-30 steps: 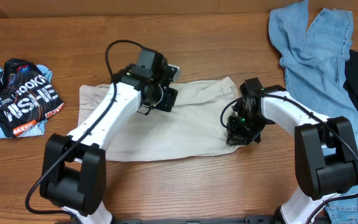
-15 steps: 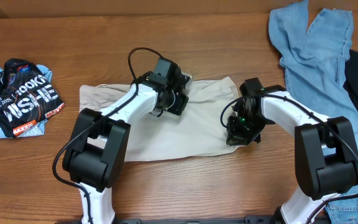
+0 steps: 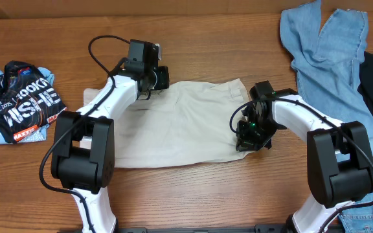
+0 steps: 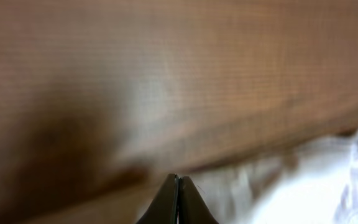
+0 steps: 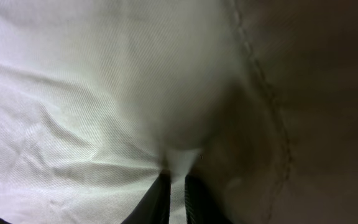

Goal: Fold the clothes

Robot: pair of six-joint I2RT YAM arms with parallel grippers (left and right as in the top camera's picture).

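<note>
Far off to the left of both arms, a crumpled black piece with white lettering [image 3: 21, 100] sits on the wooden table [image 3: 206, 26]. It is well apart from the left gripper [image 4: 178, 186], whose jaws are pressed together with nothing between them, right at the top edge of the cream trousers [image 3: 186, 123]. Those trousers lie spread flat between the two grippers, and the right gripper [image 5: 176, 183] is pinched onto a small fold of cloth at their right edge. Beyond it, up and to the right, light blue jeans [image 3: 322, 45] lie rumpled, apart from the trousers.
</note>
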